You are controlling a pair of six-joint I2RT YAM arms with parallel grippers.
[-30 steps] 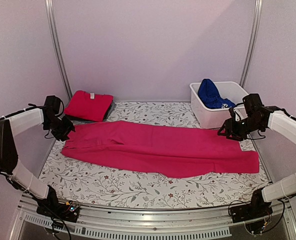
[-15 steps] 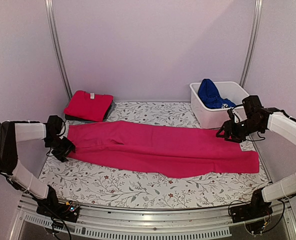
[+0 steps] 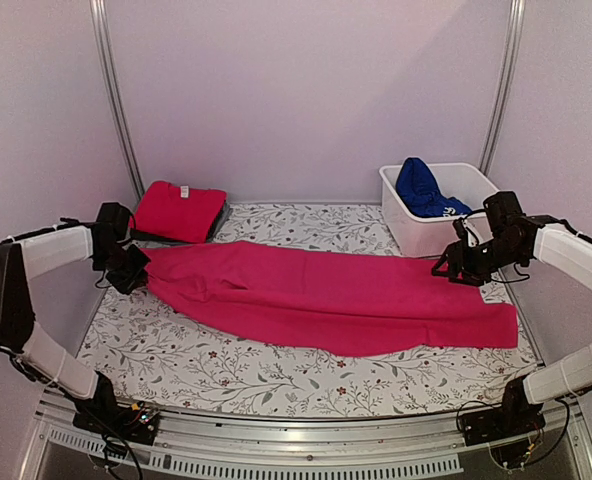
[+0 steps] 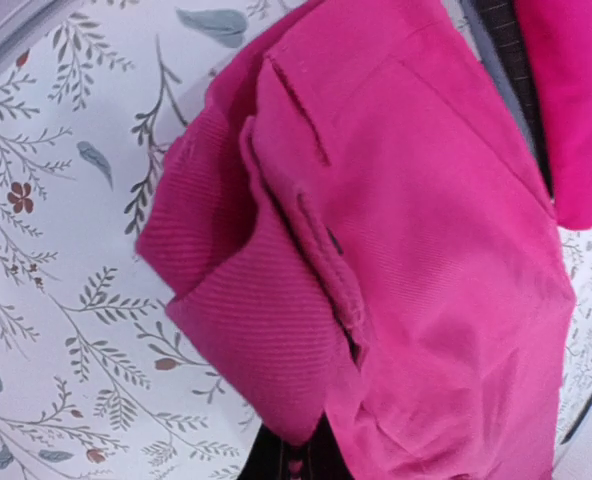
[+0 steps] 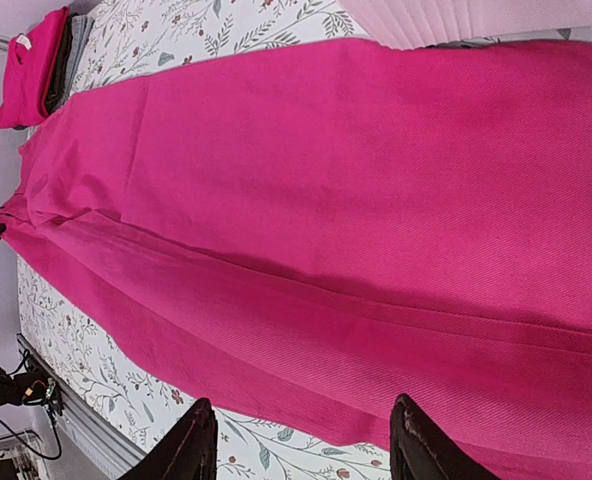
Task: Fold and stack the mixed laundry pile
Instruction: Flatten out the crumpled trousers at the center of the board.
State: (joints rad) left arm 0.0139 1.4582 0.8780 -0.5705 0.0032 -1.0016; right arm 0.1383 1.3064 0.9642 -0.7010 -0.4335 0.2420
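The left gripper (image 3: 133,268) pinched the pink garment (image 3: 326,295) at nine o'clock; the right gripper (image 3: 463,268), wide, needed to grab three o'clock.

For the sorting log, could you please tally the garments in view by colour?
Magenta-pink cloth garment, spread flat: 1
Red folded cloth tee: 1
Royal blue cloth garment in white plastic tub: 1
Dark charcoal cloth under the tee: 1
Total: 4

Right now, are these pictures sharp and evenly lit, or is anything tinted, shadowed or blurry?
Top view: sharp, soft light, pinkish cast on the walls. Left wrist view: very close on the magenta garment, weave crisp, no glare. Right wrist view: a shadow band along the garment's fold; the dark fingers of the right hand look slightly soft.
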